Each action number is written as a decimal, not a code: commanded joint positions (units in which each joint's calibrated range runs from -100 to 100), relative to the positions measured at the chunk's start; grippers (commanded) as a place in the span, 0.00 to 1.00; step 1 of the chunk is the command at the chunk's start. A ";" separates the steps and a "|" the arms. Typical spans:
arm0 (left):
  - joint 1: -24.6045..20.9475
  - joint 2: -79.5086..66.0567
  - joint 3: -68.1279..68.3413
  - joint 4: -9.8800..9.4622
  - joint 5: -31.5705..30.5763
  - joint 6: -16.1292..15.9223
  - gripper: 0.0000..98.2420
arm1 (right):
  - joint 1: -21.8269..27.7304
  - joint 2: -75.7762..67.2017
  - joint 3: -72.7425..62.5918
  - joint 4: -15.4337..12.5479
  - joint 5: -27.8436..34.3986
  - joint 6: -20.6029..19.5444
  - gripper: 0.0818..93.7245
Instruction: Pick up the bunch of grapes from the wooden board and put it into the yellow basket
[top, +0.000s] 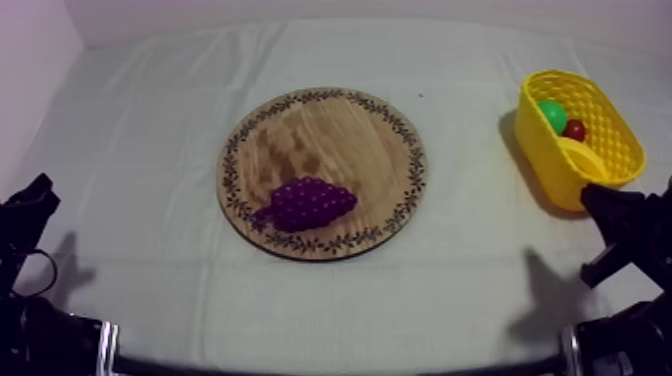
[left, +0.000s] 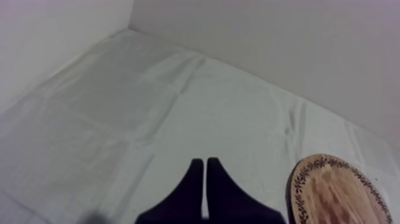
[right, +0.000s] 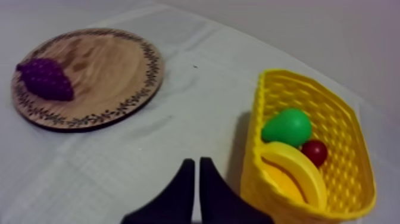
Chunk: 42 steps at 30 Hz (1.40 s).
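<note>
Bunch of grapes (top: 303, 203) lies on wooden board (top: 330, 130), near its front rim. Yellow basket (top: 545, 165) well apart at right, holding pear (top: 552, 115), small red fruit (top: 574, 129), banana (top: 580, 155). Left gripper (left: 205, 173), right gripper (right: 197, 173): fingers pressed together, holding nothing.

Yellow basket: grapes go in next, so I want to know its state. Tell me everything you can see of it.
The yellow basket looks like plastic: oblong, lattice walls, smooth rim. It stands upright on the cloth at the table's right side, apart from the wooden board. Inside lie a green pear, a small red fruit and a banana. The right pincer, shut, sits beside it without touching.
</note>
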 joint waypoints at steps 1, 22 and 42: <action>-0.01 0.03 0.04 0.01 0.03 0.01 0.00 | -2.47 1.68 -0.51 0.00 1.55 2.34 0.02; -0.01 0.03 0.04 0.01 0.03 0.01 0.00 | -12.65 52.38 -51.18 7.91 19.03 -3.81 0.00; -0.01 0.03 0.04 0.01 0.03 0.01 0.00 | -17.22 91.60 -98.39 6.23 41.49 10.72 0.01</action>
